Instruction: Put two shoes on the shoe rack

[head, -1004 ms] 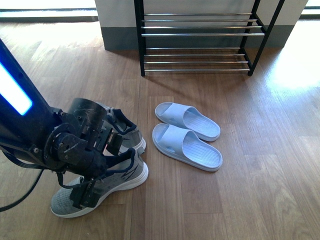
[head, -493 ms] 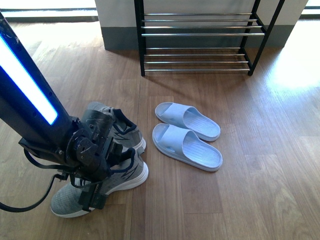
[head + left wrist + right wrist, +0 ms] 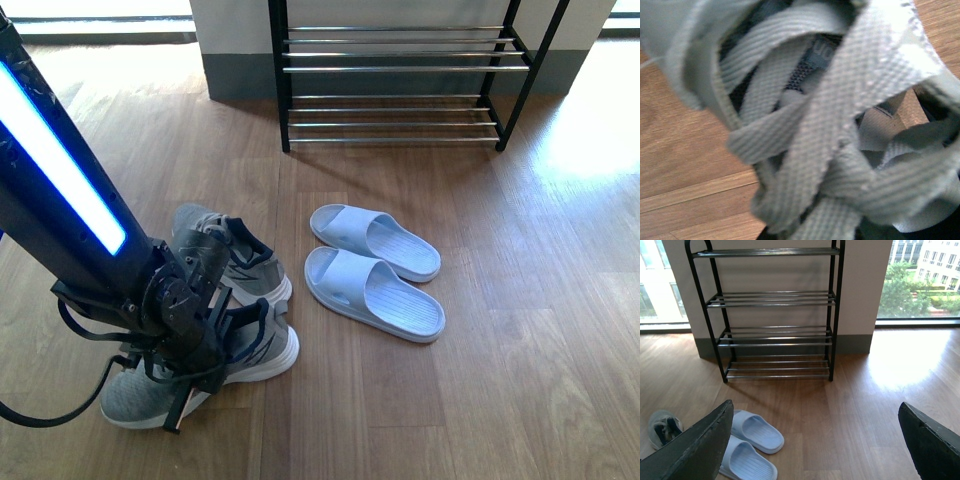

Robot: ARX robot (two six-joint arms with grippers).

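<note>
Two grey knit sneakers lie on the wood floor at the left, the nearer one (image 3: 250, 350) and the farther one (image 3: 240, 262). My left gripper (image 3: 198, 362) is closed on the nearer sneaker's laces (image 3: 830, 125), which fill the left wrist view. A dark finger (image 3: 178, 408) shows beside the shoe's side; the other is hidden. Two pale blue slides (image 3: 375, 240) (image 3: 378, 296) lie side by side to the right. The shoe rack (image 3: 400, 68) stands at the back wall. My right gripper (image 3: 812, 450) hangs open above the floor, facing the rack (image 3: 775, 315) and slides (image 3: 757, 431).
The left arm's dark link with a blue light strip (image 3: 60, 170) crosses the left of the front view. Cables (image 3: 60, 410) trail below it. Bare wood floor (image 3: 540, 300) lies to the right of the slides and before the rack. Windows (image 3: 920, 275) flank the wall.
The left arm has swung down and towards me, bringing its gripper lower onto the nearer sneaker's laces. The slides, far sneaker and rack have not moved.
</note>
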